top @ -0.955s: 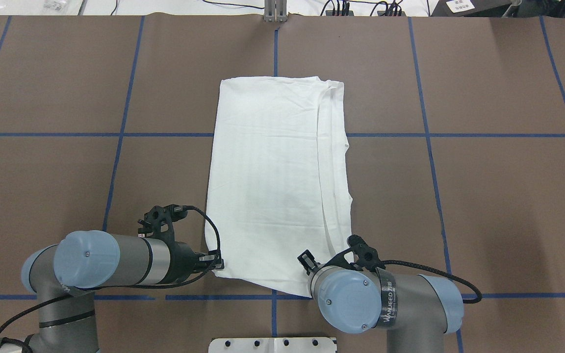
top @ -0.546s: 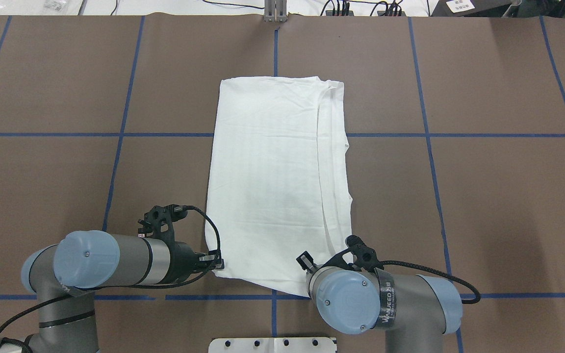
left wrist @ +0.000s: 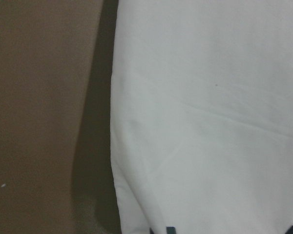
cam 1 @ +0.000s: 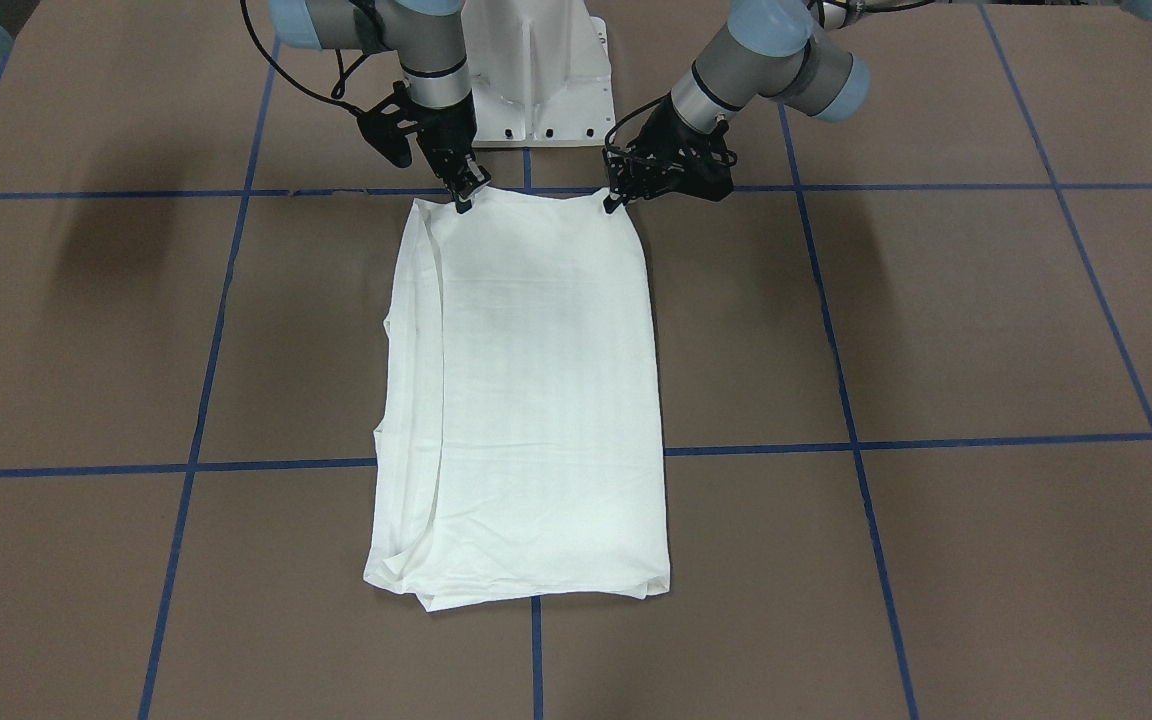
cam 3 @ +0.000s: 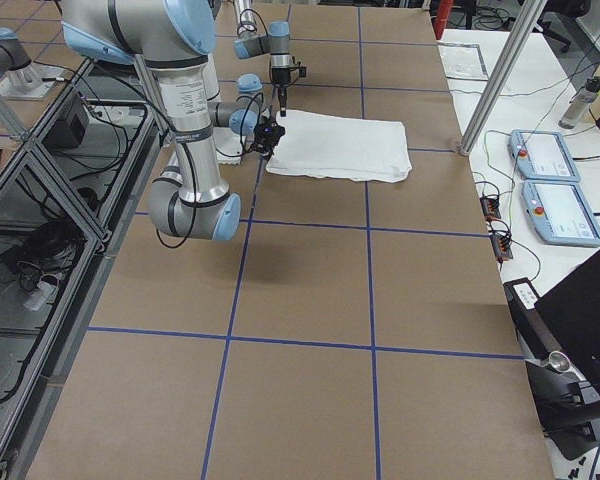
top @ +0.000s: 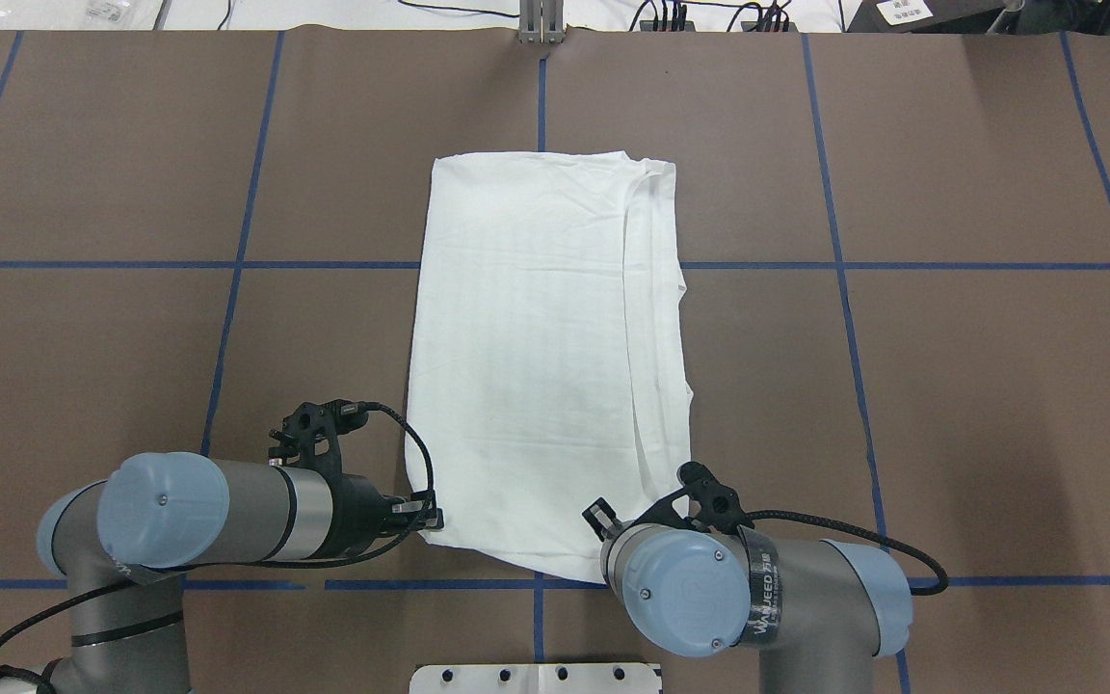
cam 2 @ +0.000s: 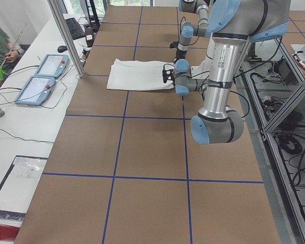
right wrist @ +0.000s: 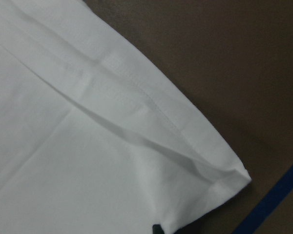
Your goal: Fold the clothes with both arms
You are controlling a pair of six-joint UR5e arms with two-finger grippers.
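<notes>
White T-shirt (cam 1: 546, 400) lies folded lengthwise on the desk (cam 1: 936, 330) in the front view, its robot-side corners apparently pinched in the fingers of the left gripper (cam 1: 611, 203) and right gripper (cam 1: 463, 197). Overhead, those 2 corners sit uneven, so raise both together and level, then carry them toward the far edge.

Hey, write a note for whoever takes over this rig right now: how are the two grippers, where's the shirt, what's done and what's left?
Left gripper: at the shirt's near corner on the robot's left, touching cloth. It is clamped.
Right gripper: at the other near corner, also clamped.
Shirt: flat on the table, folded lengthwise into a long rectangle, with layered edges along the robot's right.
Done: the lengthwise folds.
Left: probably carrying the near end over to the far end.
</notes>
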